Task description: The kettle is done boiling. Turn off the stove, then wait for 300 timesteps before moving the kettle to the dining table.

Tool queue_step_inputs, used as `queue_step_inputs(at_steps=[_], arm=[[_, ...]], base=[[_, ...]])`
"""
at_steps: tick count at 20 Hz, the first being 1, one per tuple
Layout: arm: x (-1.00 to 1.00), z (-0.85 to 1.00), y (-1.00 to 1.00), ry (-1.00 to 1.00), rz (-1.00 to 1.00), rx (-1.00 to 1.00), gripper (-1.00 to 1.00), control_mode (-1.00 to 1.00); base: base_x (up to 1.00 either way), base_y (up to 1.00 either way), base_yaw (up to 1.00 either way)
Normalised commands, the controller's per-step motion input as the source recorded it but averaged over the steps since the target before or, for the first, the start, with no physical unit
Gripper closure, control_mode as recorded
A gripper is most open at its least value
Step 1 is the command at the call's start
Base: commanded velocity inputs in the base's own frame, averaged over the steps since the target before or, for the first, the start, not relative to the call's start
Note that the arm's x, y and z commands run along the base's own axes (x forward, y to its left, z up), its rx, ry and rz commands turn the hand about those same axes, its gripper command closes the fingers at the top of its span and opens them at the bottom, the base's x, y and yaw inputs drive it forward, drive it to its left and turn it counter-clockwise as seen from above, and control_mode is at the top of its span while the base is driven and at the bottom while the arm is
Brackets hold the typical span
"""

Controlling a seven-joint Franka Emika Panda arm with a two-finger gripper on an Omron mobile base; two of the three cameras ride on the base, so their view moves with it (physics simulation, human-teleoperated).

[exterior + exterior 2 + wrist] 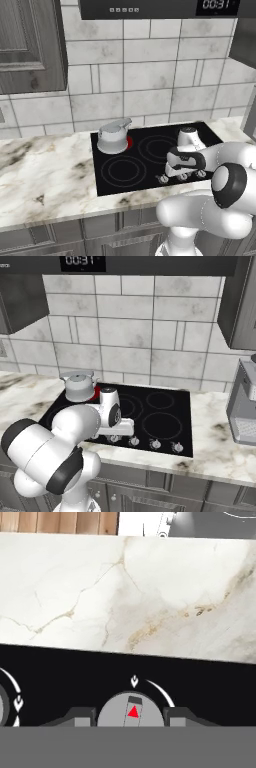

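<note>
black stove [150, 155] front edge, hand [130, 716] clamped around half-hidden knob [131, 711], kettle [113, 136] behind

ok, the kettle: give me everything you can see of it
The kettle is small, squat and silver-grey, metal by its look, with a rounded body, a flat lid and a slanted grey handle across the top. It stands upright on the stove's back left burner, where a red glow shows beside its base. Nothing else touches it. The gripper is apart from it, at the stove's front edge, with a knob between its fingers.
</note>
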Motion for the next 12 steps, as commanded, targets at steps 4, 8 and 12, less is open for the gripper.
queue_step_inputs(at_steps=[4, 8, 12], arm=[[-0.06, -0.04, 0.00, 0.00, -0.14, 0.00, 1.00, -1.00], [-0.07, -0.08, 0.00, 0.00, -0.17, 0.00, 1.00, -1.00], [-0.08, -0.13, 0.00, 0.00, -0.19, 0.00, 1.00, -1.00]], base=[[0.00, 0.00, 0.00], [0.00, 0.00, 0.00], [0.00, 0.00, 0.00]])
